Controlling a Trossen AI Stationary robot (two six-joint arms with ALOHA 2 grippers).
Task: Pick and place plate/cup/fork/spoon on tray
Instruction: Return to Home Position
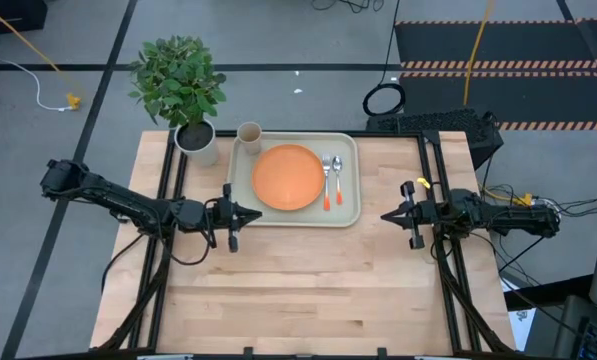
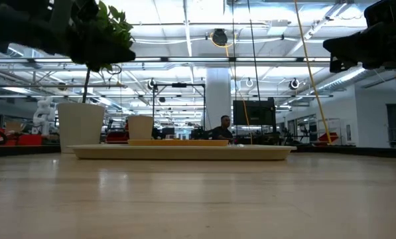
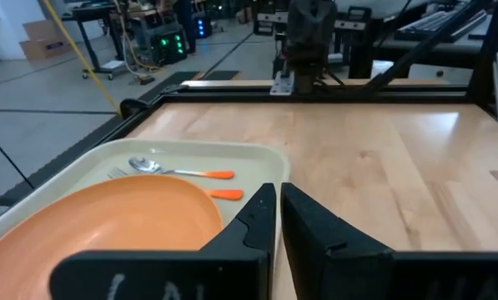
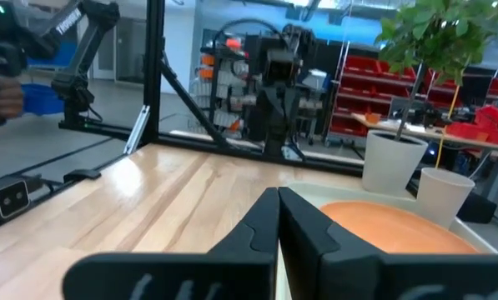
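Note:
The pale tray [image 1: 350, 214] lies at the table's far middle. On it lie the orange plate [image 1: 288, 177], the beige cup [image 1: 249, 133] in its far left corner, and the fork [image 1: 327, 181] and spoon [image 1: 337, 180] side by side right of the plate. My left gripper [image 1: 255, 215] is shut and empty, hovering off the tray's near left corner. My right gripper [image 1: 387, 214] is shut and empty, hovering right of the tray. The left wrist view shows the plate [image 3: 107, 225], spoon [image 3: 178, 170] and tray rim [image 3: 269, 158].
A white pot with a green plant [image 1: 190, 100] stands at the table's far left, just beside the tray and cup. Bare wood lies across the near half of the table [image 1: 308, 290]. A person [image 2: 223, 127] sits far off in the room beyond.

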